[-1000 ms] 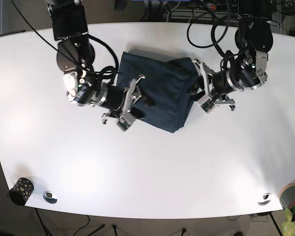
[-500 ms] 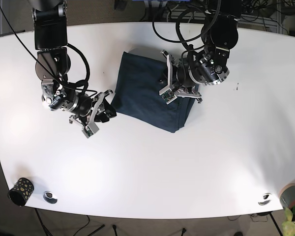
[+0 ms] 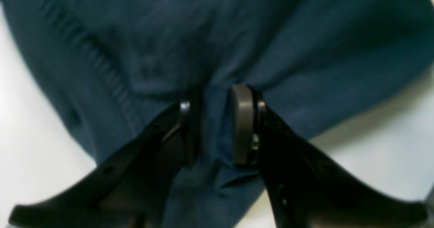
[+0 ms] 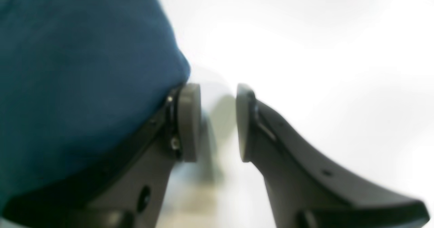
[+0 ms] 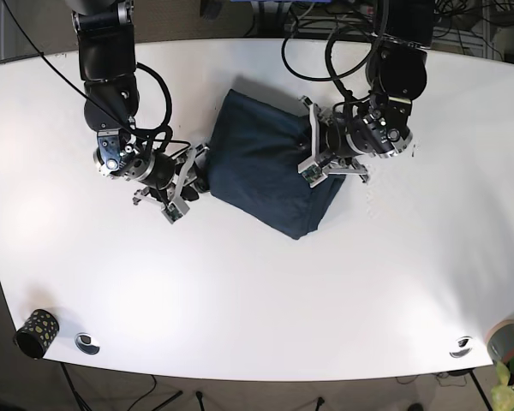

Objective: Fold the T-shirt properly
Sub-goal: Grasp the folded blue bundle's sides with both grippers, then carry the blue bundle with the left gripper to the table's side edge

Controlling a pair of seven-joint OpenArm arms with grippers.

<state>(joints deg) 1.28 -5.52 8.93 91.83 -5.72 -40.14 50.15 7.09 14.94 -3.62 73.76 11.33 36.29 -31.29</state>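
The dark navy T-shirt lies folded into a compact block at the middle of the white table. My left gripper sits on its right side. In the left wrist view the gripper pinches a ridge of the T-shirt, and creases fan out from the pinch. My right gripper is at the shirt's left edge. In the right wrist view the gripper is narrowly open with only bare table between the pads. One of its fingers touches the T-shirt's edge.
A small dark patterned cup and a metal disc sit at the front left corner. Another disc and a grey roll are at the front right. Cables hang along the back edge.
My right gripper moved down to the shirt's left edge. My left gripper shifted slightly right on the shirt, whose right side now looks bunched.
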